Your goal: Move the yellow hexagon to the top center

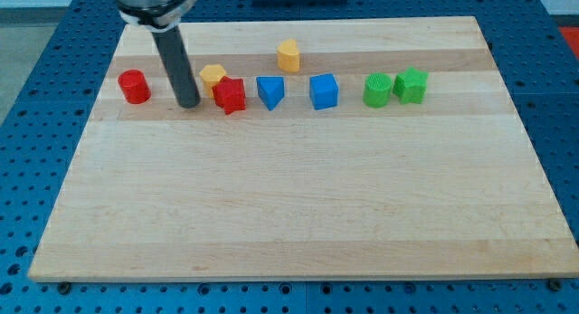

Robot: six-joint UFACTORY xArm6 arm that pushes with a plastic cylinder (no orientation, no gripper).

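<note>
small yellow hexagon block (pixel 213 77), likely plastic, sits upper left of wooden board (pixel 298 214), touching red star block (pixel 230 95). judged light, rigid, slides easily; may spin if pushed off-centre. no jaws, bare rod only. my tip (pixel 188 104) just left of hexagon. push on its left face.

Red (pixel 133 86), blue (pixel 324 91) and green (pixel 376 90) blocks on wooden board (pixel 298 205)
</note>
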